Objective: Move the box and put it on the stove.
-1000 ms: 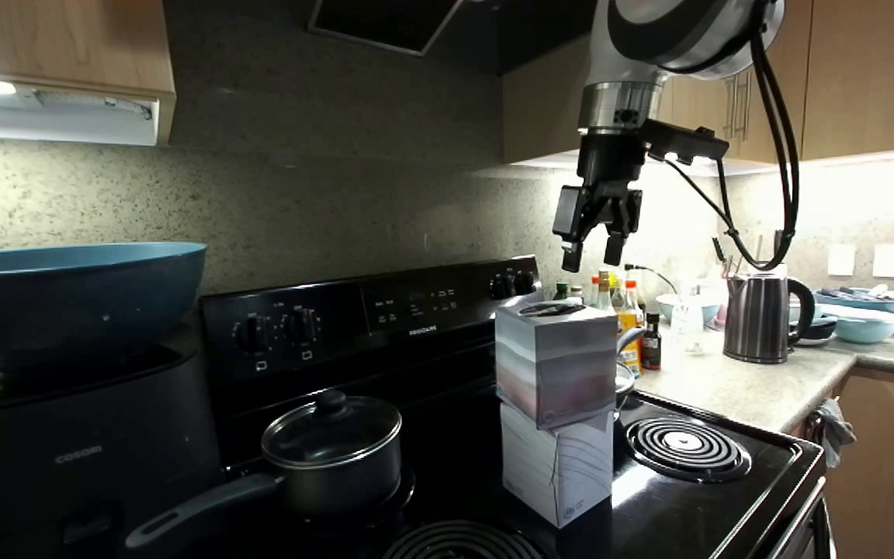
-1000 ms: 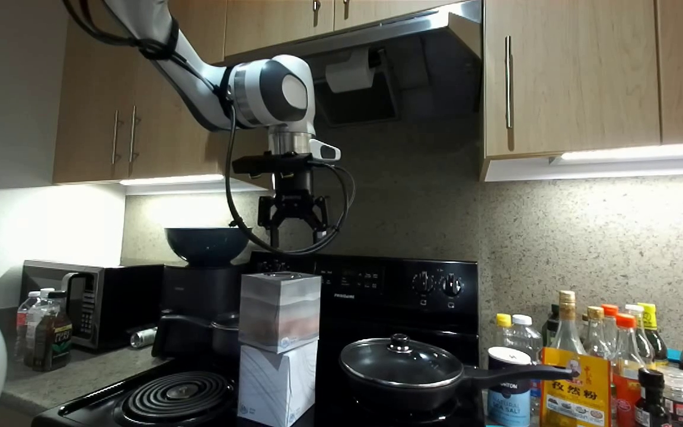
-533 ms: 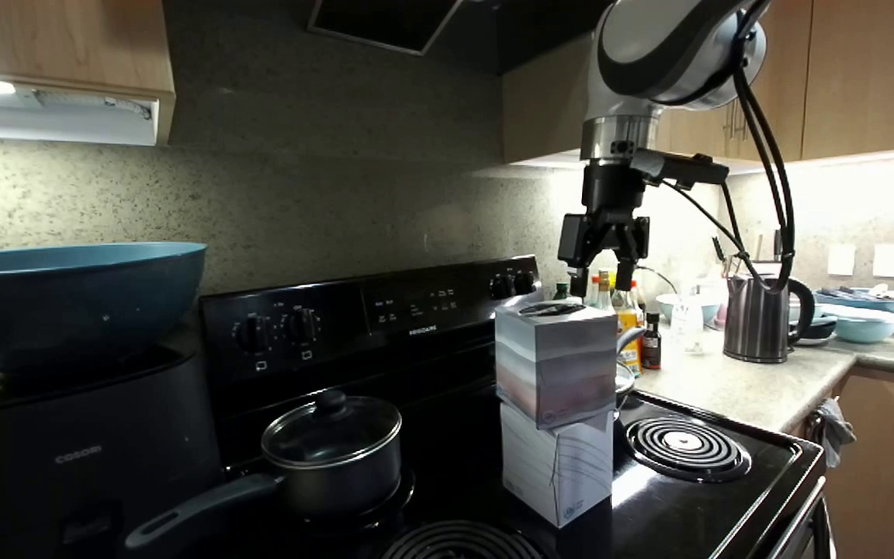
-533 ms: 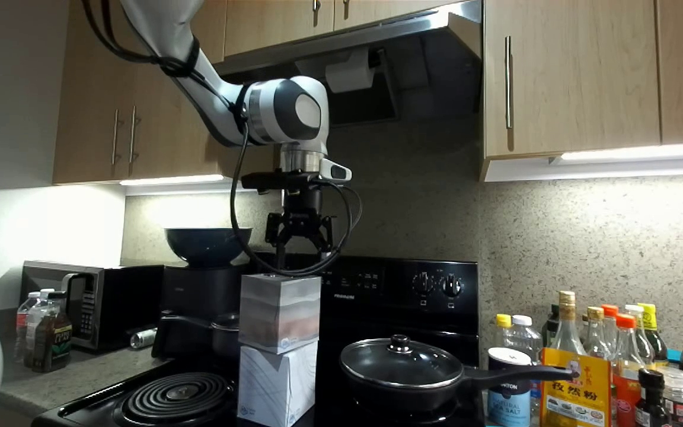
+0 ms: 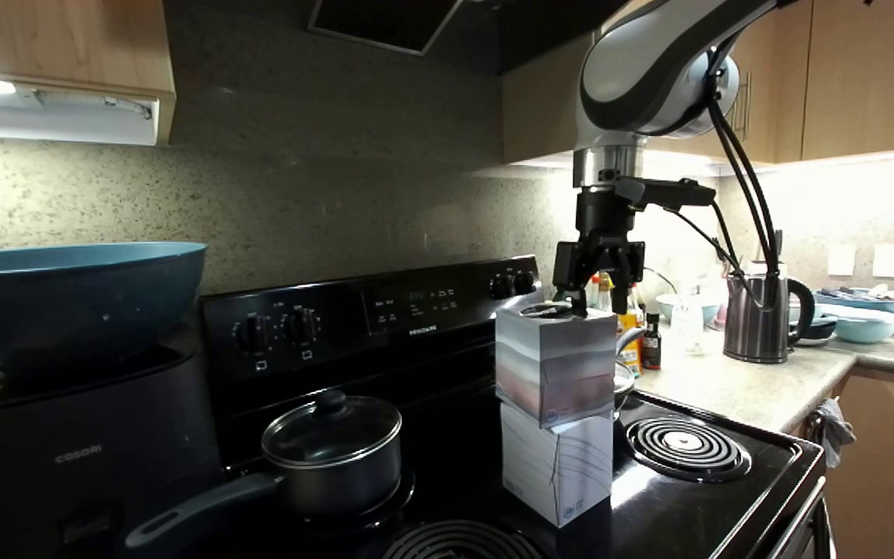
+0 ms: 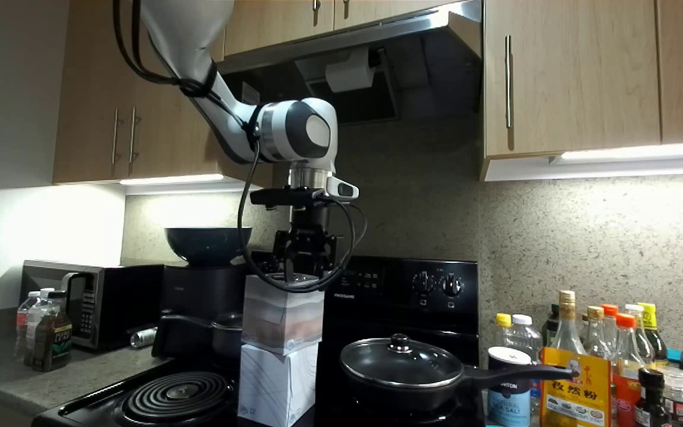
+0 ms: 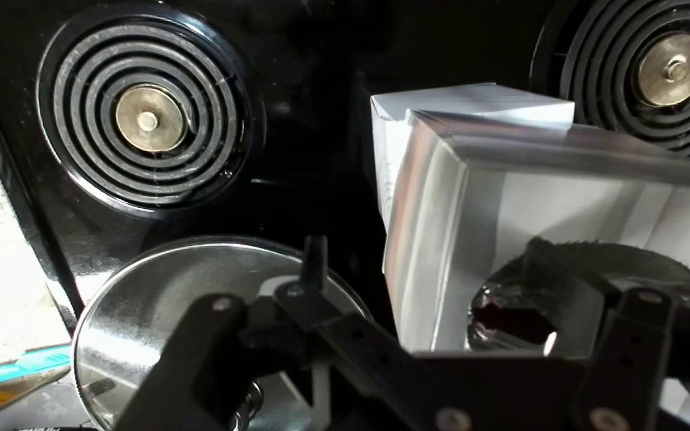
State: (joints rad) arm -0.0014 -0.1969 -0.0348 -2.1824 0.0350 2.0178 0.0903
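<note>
The box [image 5: 556,365], a pale carton with grey and pinkish banded sides and a dark oval opening on top, sits slightly askew on a white line-patterned carton [image 5: 556,462]. Both stand on the black stove [image 5: 672,512]. The box also shows in an exterior view [image 6: 282,311] and in the wrist view [image 7: 501,209]. My gripper [image 5: 599,309] is open at the box's top. In the wrist view [image 7: 427,244], one finger is over the opening and the other is outside the box's side, over a glass lid. I cannot tell how deep the inner finger is.
A lidded frying pan [image 6: 401,379] stands close beside the cartons, its handle toward several bottles [image 6: 590,332]. A small lidded pot [image 5: 338,473] stands on another burner. Coil burners [image 7: 150,117] show beyond. The stove's back panel [image 6: 389,302] rises behind; the range hood [image 6: 424,71] is overhead.
My gripper has come down from above the box to its top, fingers staying apart. The box has shifted slightly on the carton, a little to the right in both exterior views.
</note>
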